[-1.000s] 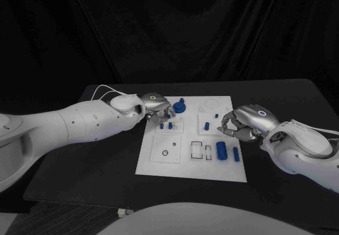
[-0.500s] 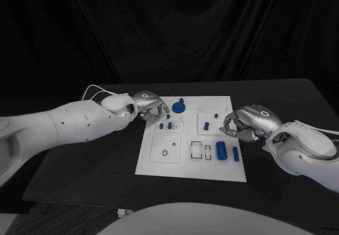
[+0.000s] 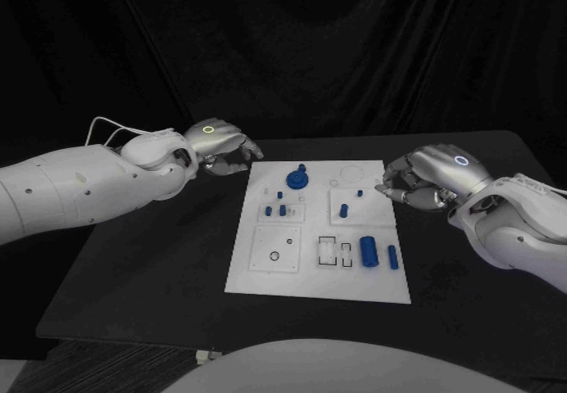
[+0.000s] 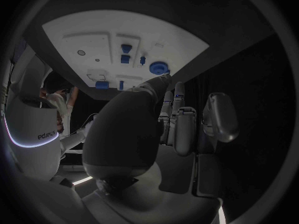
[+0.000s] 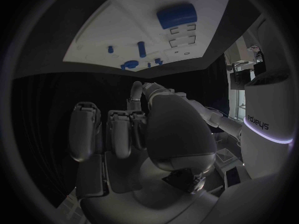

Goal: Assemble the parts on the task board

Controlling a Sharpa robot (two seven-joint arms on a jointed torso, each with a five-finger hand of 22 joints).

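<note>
Left hand (image 3: 216, 147) has pulled back off the board (image 3: 266, 274) since a second ago; it now sits over the bare surface (image 3: 142, 270) just beyond the board's far left corner. Fingers curled in, nothing seen between them in the head view or the left wrist view. Half a second ago it was still at the far left of the board, beside the round blue knob (image 3: 298, 178).

Right hand (image 3: 428, 176) has also drawn away, from over the board's right edge to a spot just off that edge, nearer the far corner. Fingers bunched together; nothing visible in them, though the fingertips are small in the head view and a tiny piece could not be ruled out.

Parts on the board: the knob stands near the far edge, left of centre. Two small blue pegs (image 3: 275, 210) stand in a raised block on the left half. Two pegs stand right of centre. A stout blue cylinder (image 3: 369, 250) and a slim bar (image 3: 393, 257) lie near the right edge, beside empty rectangular slots (image 3: 334, 253).

Judgement: both hands retreating reads as a step finished at the far left. The cylinder and bar look unseated, so assembly is likely partway.
</note>
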